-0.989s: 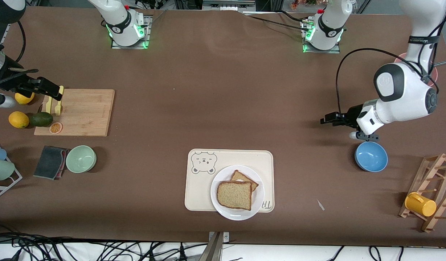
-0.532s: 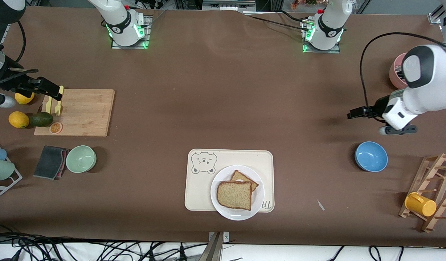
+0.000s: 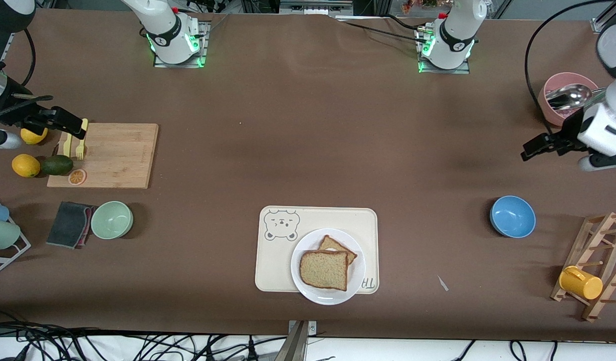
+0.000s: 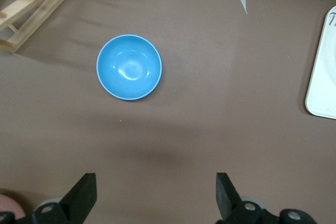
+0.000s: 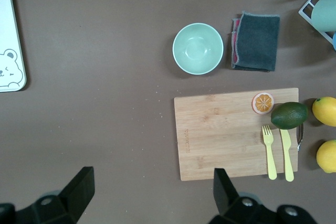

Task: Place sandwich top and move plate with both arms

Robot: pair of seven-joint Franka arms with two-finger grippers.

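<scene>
Right gripper (image 3: 69, 126) hangs over the cutting board (image 3: 107, 155) edge at the right arm's end of the desk (image 3: 308, 140), fingers (image 5: 79, 187) spread, holding nothing. A yellow fork (image 3: 80, 145) lies on the board; an avocado (image 3: 57, 165) and lemon (image 3: 25, 165) sit beside it. A green bowl (image 3: 112, 219) and grey cloth (image 3: 69, 224) lie nearer the front camera.

Mid-desk, near the front edge: sandwich top (image 3: 324, 270) rests on the lower slice (image 3: 338, 246), slightly askew, both on the plate (image 3: 333, 298). The plate sits on the bear tray (image 3: 277, 260), overhanging its near edge.

Left gripper (image 3: 534, 147) hangs over bare desk at the left arm's end, fingers (image 4: 84, 195) spread, empty. Blue bowl (image 3: 512, 216) lies nearer the front camera; pink bowl (image 3: 551, 113) holds a spoon (image 3: 568, 96).
</scene>
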